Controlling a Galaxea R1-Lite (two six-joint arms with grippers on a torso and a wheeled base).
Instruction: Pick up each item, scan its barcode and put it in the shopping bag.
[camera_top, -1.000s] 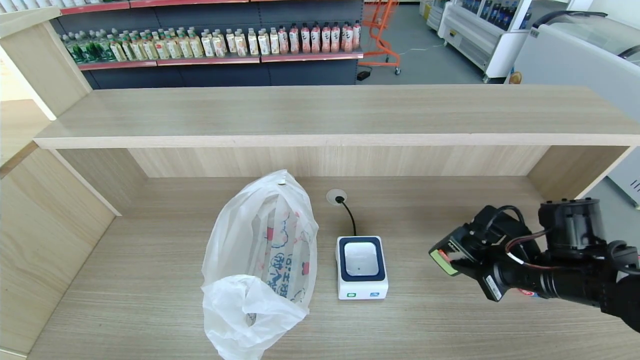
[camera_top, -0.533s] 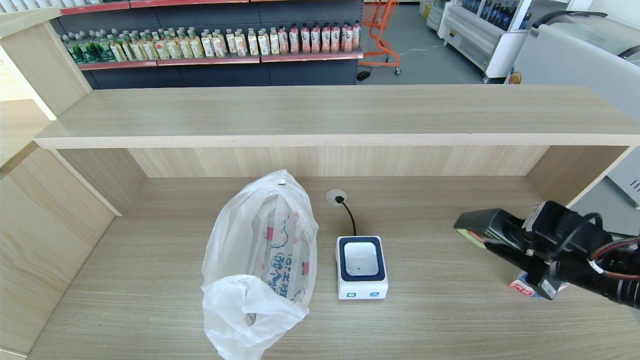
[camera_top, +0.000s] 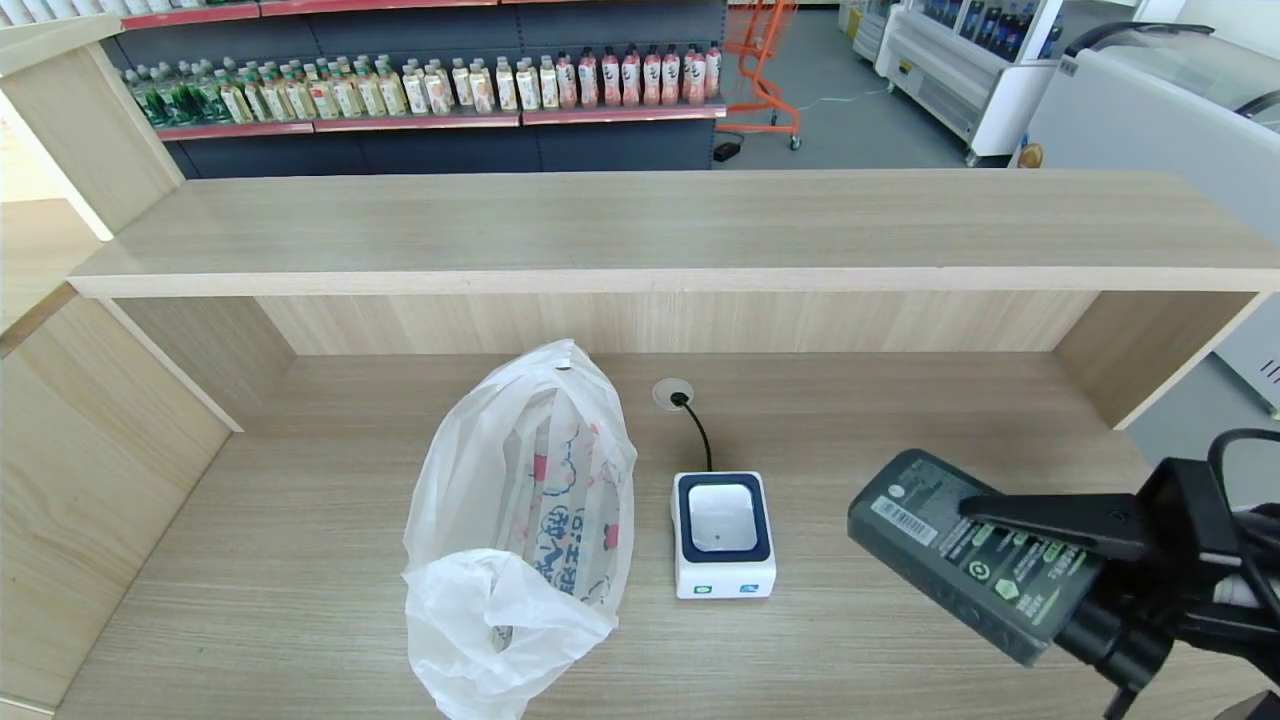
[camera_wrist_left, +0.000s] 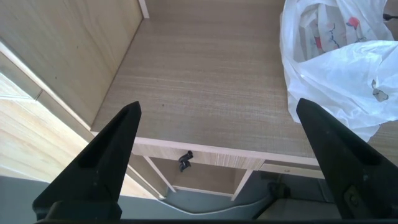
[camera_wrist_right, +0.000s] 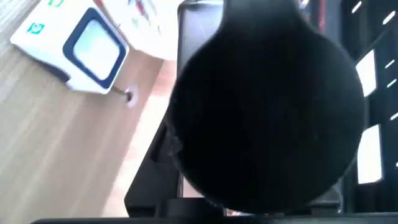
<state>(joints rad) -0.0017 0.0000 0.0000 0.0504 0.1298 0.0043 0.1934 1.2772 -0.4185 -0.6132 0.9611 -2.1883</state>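
My right gripper (camera_top: 1000, 540) is shut on a flat dark grey package (camera_top: 960, 550), held above the counter to the right of the scanner. The package's printed face with a white barcode label (camera_top: 903, 520) points up. The white scanner (camera_top: 724, 535) with its dark-framed window sits mid-counter; the right wrist view also has the scanner (camera_wrist_right: 81, 53) beyond the dark package (camera_wrist_right: 261, 106). A white plastic shopping bag (camera_top: 520, 530) lies left of the scanner with print on it. My left gripper (camera_wrist_left: 217, 109) hangs open over the counter's front edge, beside the shopping bag (camera_wrist_left: 339, 56).
A raised wooden ledge (camera_top: 640, 230) runs across the back, with side walls (camera_top: 120, 480) left and right. The scanner's black cable (camera_top: 697, 430) runs to a grommet hole (camera_top: 673, 393). Bare counter (camera_top: 280, 560) lies left of the bag.
The right arm has swung toward the counter's front and turned the package from edge-on to flat, barcode face up. Bag and scanner have not moved.
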